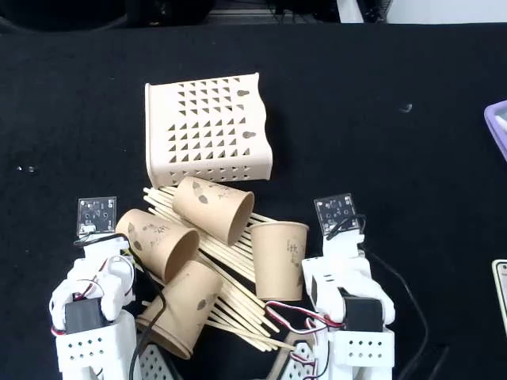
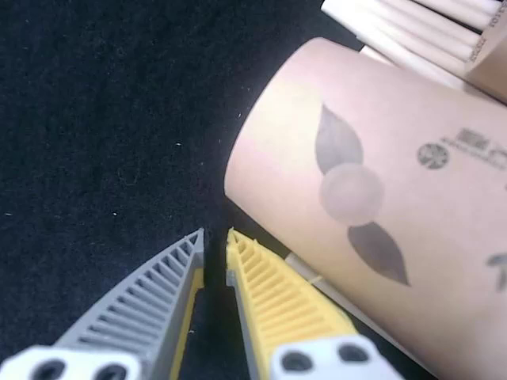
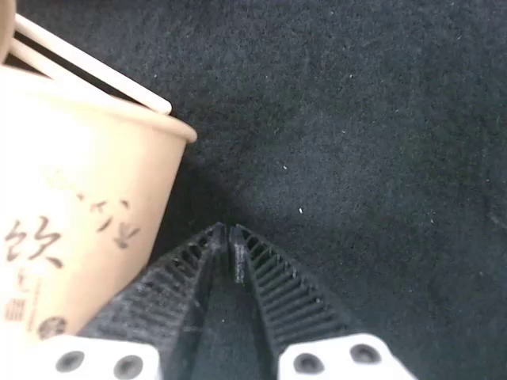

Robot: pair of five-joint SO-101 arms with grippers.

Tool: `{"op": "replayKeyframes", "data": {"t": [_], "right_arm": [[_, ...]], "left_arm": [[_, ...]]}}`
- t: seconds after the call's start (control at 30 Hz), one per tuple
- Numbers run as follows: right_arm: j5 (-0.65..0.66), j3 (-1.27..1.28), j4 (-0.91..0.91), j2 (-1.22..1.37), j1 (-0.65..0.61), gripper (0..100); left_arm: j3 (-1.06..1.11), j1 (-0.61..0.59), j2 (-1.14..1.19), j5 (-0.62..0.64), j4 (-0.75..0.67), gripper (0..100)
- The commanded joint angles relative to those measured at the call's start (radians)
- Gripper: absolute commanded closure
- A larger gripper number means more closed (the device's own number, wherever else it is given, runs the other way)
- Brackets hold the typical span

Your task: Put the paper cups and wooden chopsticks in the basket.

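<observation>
**Left tool slightly open and right tool clenched, both empty; brown paper cups and pale wooden chopsticks lie outside the beige perforated plastic basket.**

Your left tool sits just beside one cup, your right tool just beside another. The cups rest on the chopsticks on the black desk, so plan to clear cups first. The basket appears tipped on its side; where its opening faces is unclear.
</observation>
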Motion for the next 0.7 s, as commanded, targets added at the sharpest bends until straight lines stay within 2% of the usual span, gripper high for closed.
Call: {"op": "replayKeyframes", "data": {"t": [0.0, 0.67], "right_arm": [[-0.011, 0.002, 0.005, -0.096, 0.011, 98.2], [-0.009, 0.002, 0.005, -0.096, 0.011, 98.0]], "left_arm": [[0.022, 0.007, 0.002, 0.008, -0.018, 94], [0.022, 0.004, 0.002, 0.005, -0.015, 94]]}}
